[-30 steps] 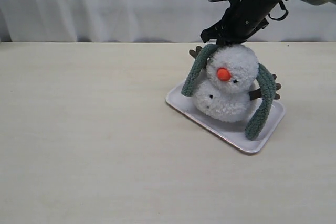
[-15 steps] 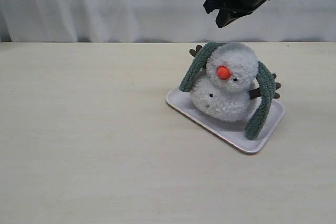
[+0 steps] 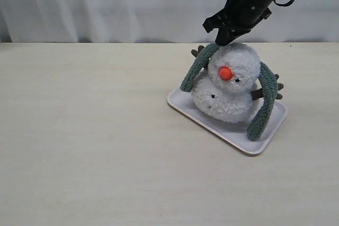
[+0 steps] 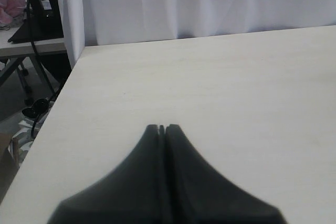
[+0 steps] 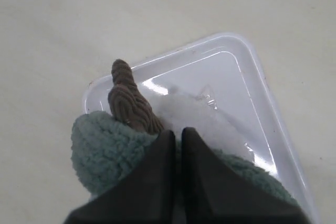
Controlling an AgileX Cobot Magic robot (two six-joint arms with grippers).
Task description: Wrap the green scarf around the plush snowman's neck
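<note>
– Two ends of the green scarf (image 3: 267, 99) hang down either side of the plush snowman (image 3: 233, 80), its middle arched behind the head. Snowman sits on the white tray (image 3: 178, 103).
– Grippers?
– Right gripper (image 3: 223, 36) closed on nothing, just above that arch, so nearer. Left gripper (image 4: 161, 128) closed too, over the table (image 4: 241, 93), well apart. Ends likely need crossing in front.

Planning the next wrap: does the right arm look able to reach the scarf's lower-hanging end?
Probably yes: the right gripper hovers close by the plush snowman; that green scarf end hangs uncovered.
</note>
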